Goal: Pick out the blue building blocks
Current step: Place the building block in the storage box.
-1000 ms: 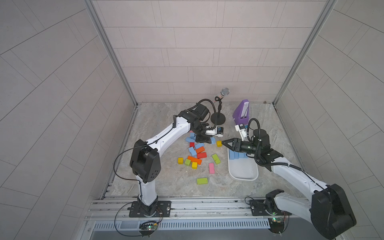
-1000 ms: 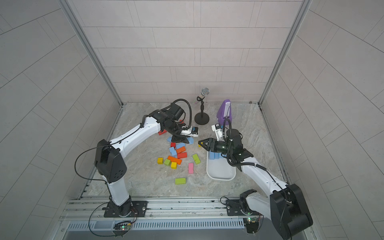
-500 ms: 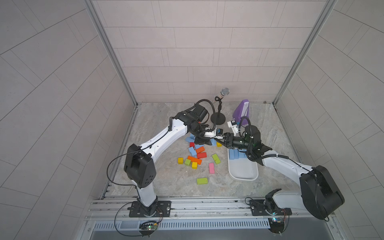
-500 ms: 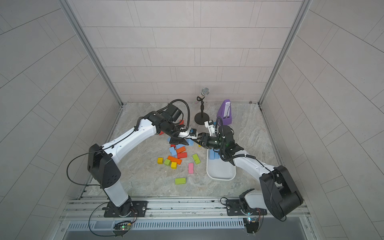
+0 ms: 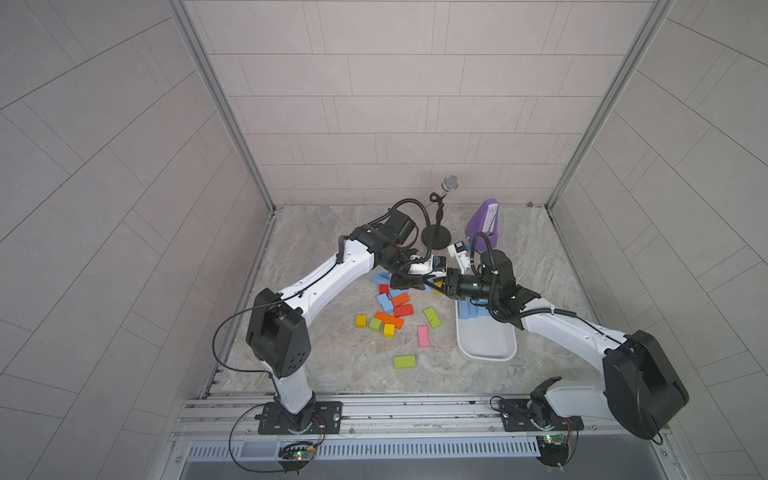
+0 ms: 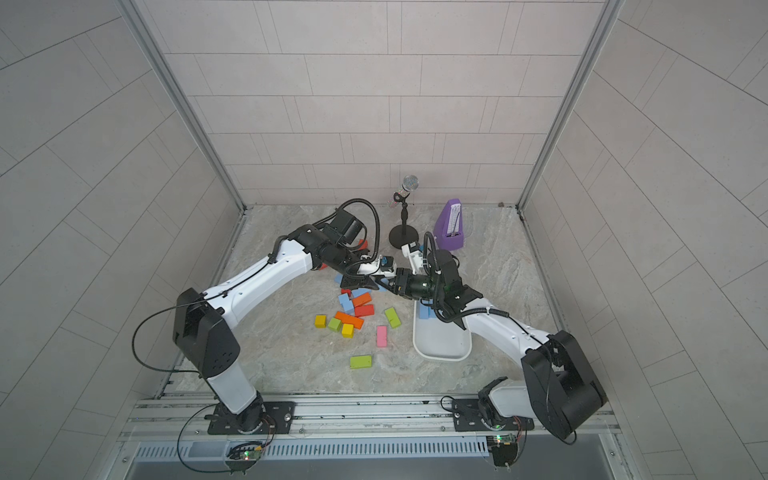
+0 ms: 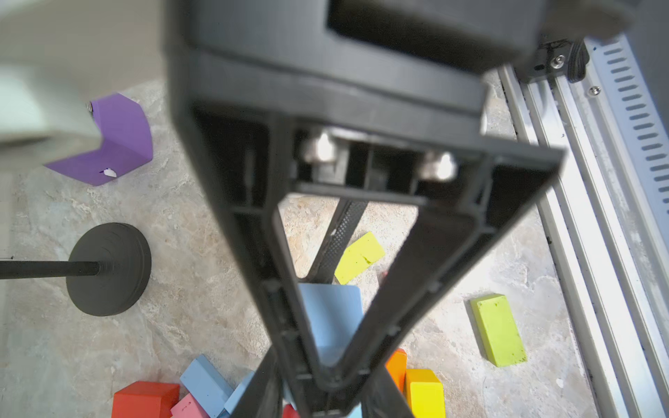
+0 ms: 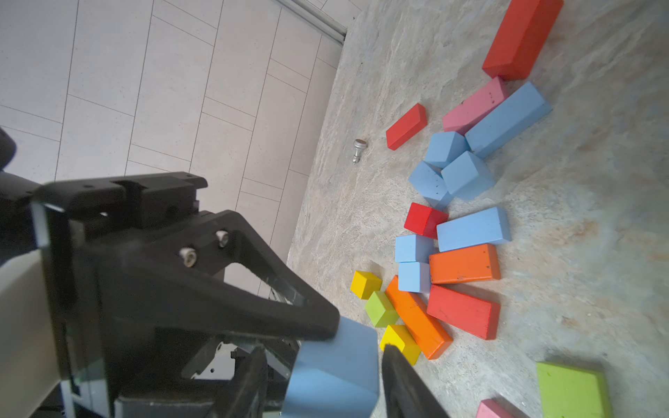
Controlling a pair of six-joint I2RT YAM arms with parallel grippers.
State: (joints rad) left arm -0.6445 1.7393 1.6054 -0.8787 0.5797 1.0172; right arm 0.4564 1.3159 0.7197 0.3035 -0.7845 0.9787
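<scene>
My left gripper (image 5: 424, 279) (image 7: 336, 376) hangs above the block pile, shut on a light blue block (image 7: 331, 318) (image 8: 336, 376). My right gripper (image 5: 433, 285) (image 8: 331, 385) meets it tip to tip. Its jaws stand on either side of the same block with narrow gaps, still open. Several more blue building blocks (image 8: 472, 229) (image 5: 388, 305) lie among the coloured ones on the floor. Others rest at the far end of the white tray (image 5: 486, 349) (image 6: 442, 345), partly hidden under my right arm.
Red, orange (image 8: 465, 264), yellow, green (image 5: 404, 361) and pink (image 5: 423, 336) blocks lie scattered near the pile. A microphone stand (image 5: 436, 237) and the purple metronome (image 5: 484, 220) stand behind the grippers. A small silver pin (image 8: 358, 148) lies by the wall.
My right gripper swung from above the tray across to the left gripper, and its jaws narrowed around the blue block. The left gripper stayed shut and hardly moved.
</scene>
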